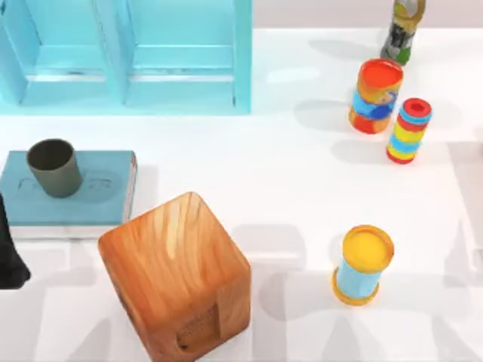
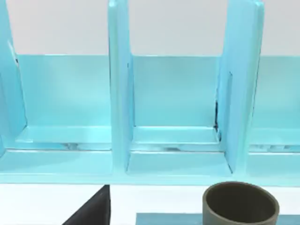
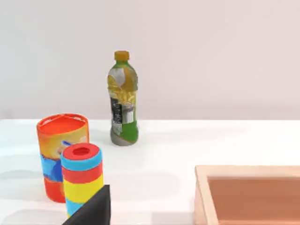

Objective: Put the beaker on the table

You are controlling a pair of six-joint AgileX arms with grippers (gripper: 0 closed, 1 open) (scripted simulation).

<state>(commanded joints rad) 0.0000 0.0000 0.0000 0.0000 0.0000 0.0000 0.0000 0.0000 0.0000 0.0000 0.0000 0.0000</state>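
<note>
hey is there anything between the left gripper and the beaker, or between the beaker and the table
Nothing visible between the left gripper and the beaker, but the teal book is between the beaker and the table. The beaker stands upright on the teal book at the table's left side, with the left arm just below it in the top view. Bare tabletop lies right beside the book; the wooden cube sits lower right.

The top view looks down at a slant on the bench (image 1: 302, 181). The left wrist view faces the cabinet (image 2: 117, 117) closely, level; both show the beaker (image 1: 54, 167).
</note>
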